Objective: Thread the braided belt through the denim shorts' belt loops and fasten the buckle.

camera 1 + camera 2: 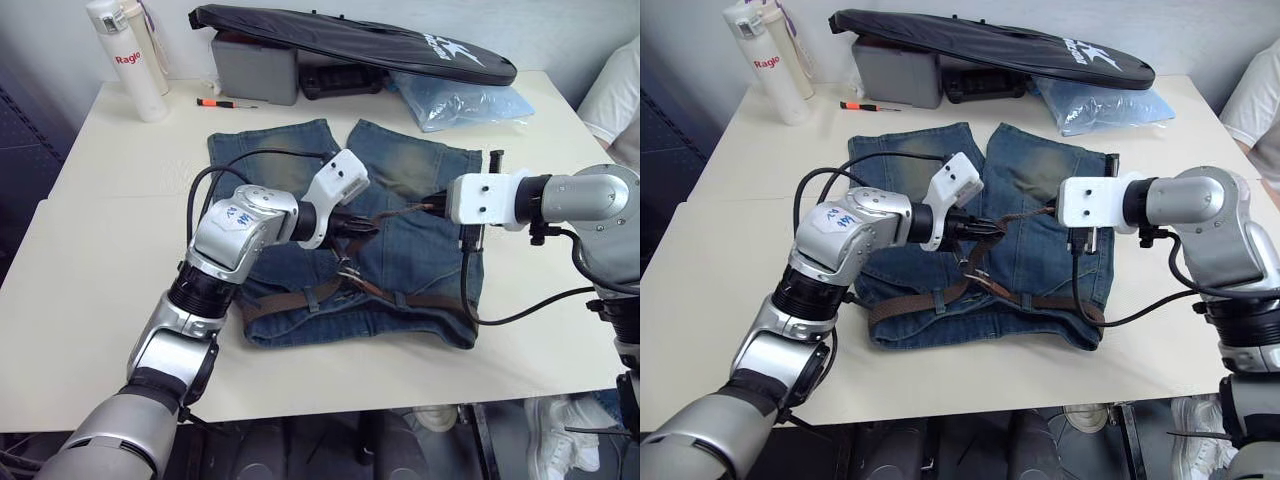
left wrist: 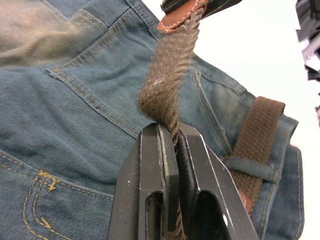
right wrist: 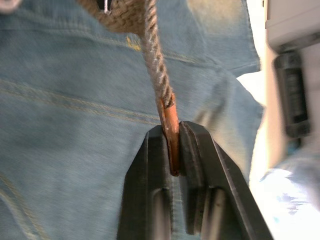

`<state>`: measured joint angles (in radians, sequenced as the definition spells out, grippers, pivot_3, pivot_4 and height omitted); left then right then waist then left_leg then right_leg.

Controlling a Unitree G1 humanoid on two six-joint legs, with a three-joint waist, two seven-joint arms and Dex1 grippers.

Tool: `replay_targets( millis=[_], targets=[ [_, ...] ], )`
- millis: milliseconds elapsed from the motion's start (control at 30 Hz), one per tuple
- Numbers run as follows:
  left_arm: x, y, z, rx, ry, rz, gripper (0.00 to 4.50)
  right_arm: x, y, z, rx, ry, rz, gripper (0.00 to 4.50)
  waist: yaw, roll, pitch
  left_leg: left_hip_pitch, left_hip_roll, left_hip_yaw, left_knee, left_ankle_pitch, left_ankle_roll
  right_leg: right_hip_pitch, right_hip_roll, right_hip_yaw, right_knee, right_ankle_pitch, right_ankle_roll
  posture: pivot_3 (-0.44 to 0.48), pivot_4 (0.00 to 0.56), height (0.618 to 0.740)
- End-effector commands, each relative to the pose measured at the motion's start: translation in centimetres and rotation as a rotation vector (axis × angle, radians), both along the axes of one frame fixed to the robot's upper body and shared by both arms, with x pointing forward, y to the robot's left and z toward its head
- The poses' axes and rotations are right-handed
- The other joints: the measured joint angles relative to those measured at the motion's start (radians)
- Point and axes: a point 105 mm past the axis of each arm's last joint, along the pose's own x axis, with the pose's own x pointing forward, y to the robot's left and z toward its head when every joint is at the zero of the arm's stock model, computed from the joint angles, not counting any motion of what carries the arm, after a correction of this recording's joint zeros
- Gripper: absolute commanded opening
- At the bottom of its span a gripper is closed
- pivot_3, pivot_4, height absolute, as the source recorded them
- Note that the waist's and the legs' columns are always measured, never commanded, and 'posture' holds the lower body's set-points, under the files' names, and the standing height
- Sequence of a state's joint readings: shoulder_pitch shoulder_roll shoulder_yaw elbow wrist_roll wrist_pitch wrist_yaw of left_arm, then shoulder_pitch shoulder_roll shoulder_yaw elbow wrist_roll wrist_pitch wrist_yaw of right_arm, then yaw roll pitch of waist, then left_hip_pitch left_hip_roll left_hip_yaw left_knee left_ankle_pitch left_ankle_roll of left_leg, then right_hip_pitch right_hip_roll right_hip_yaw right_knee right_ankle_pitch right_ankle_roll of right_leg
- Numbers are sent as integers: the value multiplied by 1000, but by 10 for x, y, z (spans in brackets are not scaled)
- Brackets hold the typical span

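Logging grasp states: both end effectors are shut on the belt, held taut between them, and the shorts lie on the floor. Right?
Not quite. The shorts lie on the table, as the left eye view shows. The rest holds: left end effector and right end effector are both shut on the belt.

desk (image 1: 90, 260): bare left, right and front of denim shorts (image 1: 420, 250) | back edge blocked: white bottle (image 1: 128, 60), grey box (image 1: 255, 68), black bag (image 1: 360, 42), plastic bag (image 1: 460, 100)
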<state>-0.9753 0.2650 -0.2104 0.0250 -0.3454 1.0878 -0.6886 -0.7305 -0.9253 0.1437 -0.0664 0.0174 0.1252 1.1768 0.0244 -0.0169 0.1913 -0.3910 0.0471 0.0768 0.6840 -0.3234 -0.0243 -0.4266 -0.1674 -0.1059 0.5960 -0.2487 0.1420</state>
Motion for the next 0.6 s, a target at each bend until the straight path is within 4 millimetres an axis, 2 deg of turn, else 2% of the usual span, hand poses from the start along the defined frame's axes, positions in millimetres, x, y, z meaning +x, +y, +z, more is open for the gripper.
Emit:
replay_targets(
  millis=[33,100,200,233,300,367,500,533,600],
  targets=[
    [-6,1,13,-98,52,1,0,-16,0,17,102,56,16,2110,1,0,0,0,0,0,0,0,0,0,0,0,0,0,0,0,150,740],
    [-6,6,12,-120,87,27,0,-22,-5,20,159,123,-10,3055,1,0,0,0,0,0,0,0,0,0,0,0,0,0,0,0,150,740],
    [-6,16,6,-129,128,70,0,-42,-8,21,266,320,-43,4378,1,0,0,0,0,0,0,0,0,0,0,0,0,0,0,0,150,740],
    [-6,19,4,-135,147,88,0,-48,-7,20,282,366,-49,4448,1,0,0,0,0,-1,0,0,0,0,0,0,0,0,0,0,150,740],
    [-6,23,1,-143,170,110,0,-53,-7,18,303,417,-64,4448,1,0,0,0,0,-1,0,0,0,0,0,0,0,0,0,0,150,740],
    [-6,27,-2,-187,217,150,0,-57,-3,6,363,517,-78,4448,0,0,0,0,0,-1,0,0,0,0,0,0,0,0,0,0,150,740],
    [-1,35,8,-382,324,250,0,-47,12,-19,497,609,-117,4448,0,-1,-1,1,0,-1,0,0,0,2,0,0,0,1,-1,0,150,740],
    [-1,38,8,-418,348,277,0,-44,16,-25,530,631,-128,3920,0,-1,-1,0,0,-1,1,0,0,1,0,0,1,1,-1,0,150,740],
    [-4,41,9,-495,407,294,0,-41,23,-35,575,678,-144,3248,-1,-1,-1,1,0,-1,0,0,0,1,0,0,0,1,-1,0,150,740]
  ],
)
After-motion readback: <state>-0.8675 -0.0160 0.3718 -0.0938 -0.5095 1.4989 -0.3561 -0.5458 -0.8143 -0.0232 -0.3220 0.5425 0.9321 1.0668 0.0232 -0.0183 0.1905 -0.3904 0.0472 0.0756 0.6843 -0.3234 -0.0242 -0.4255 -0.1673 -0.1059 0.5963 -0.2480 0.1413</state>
